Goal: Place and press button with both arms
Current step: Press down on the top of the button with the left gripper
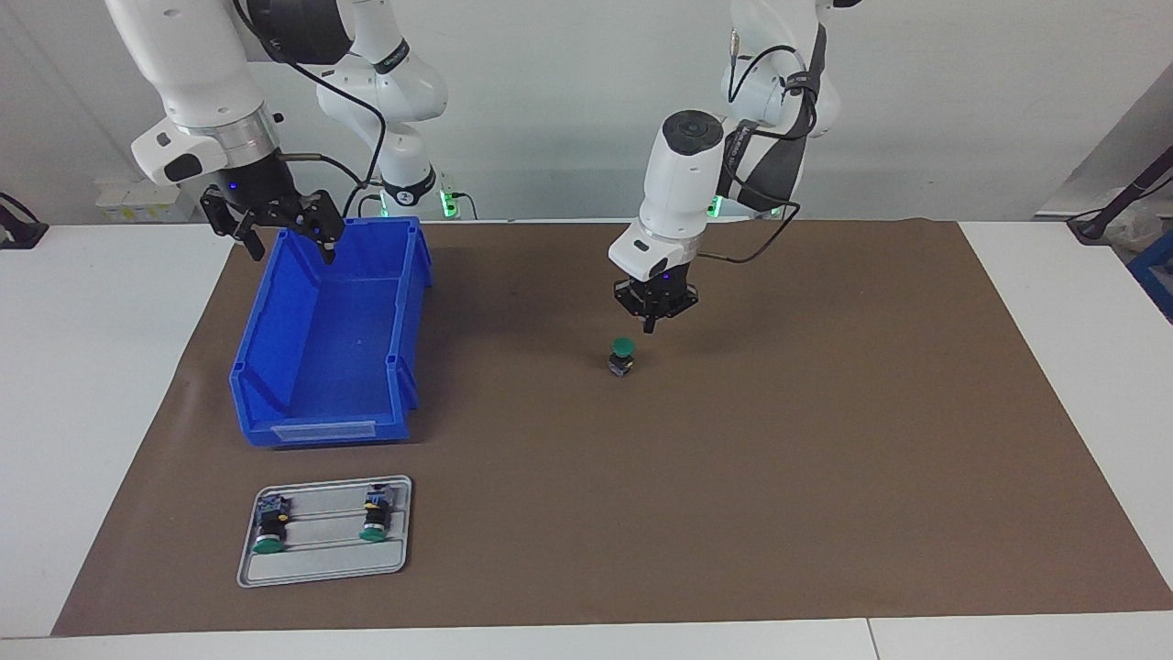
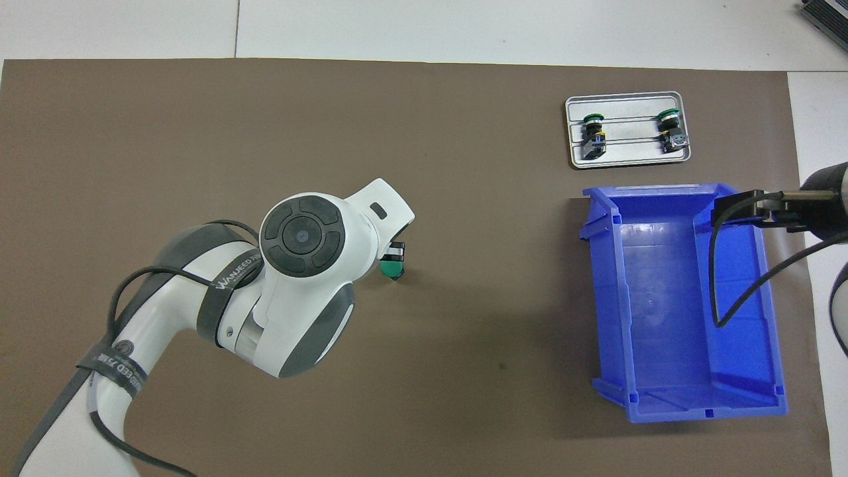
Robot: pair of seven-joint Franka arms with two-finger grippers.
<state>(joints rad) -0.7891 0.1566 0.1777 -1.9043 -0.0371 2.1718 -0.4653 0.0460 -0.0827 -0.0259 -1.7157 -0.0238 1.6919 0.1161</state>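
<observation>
My left end effector [image 1: 650, 325] — fingertips together — hangs just above the button [image 1: 622, 347]; I should centre on its cap, then press straight down.

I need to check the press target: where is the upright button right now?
The button stands on the brown mat mid-table, apart from the blue bin, which is toward the right arm's end; the shut left gripper hangs just above it.

A small push button [image 1: 622, 356] with a round green cap, black body and bluish base stands upright, cap up, on the brown mat [image 1: 733, 458] near the middle of the table. Two more like it [image 1: 269, 527] [image 1: 374, 515] lie on their sides in a gray tray [image 1: 325, 576].
</observation>
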